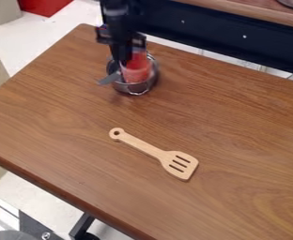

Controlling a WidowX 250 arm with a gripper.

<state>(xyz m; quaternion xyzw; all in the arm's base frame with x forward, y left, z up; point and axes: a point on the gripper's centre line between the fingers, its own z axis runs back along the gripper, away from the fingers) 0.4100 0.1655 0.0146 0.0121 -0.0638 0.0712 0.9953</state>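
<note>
Red cup-like container [136, 70] sits upright, or nearly so, inside a small metal pot [153, 80] near the far left corner of a brown wooden table [61, 108]. The black robot claw [129, 56] hangs from above, right at the container's upper part; I cannot tell whether it is clamped on it or apart. A short grey piece [109, 78], perhaps a handle, juts from the pot's left side. The step in hand looks like handling the container at the pot; a next move would call for a straight, steady path clear of the metal rim. What the container holds, I cannot tell. Nearer me, a slotted wooden spatula [154, 152] lies flat, well apart.
</note>
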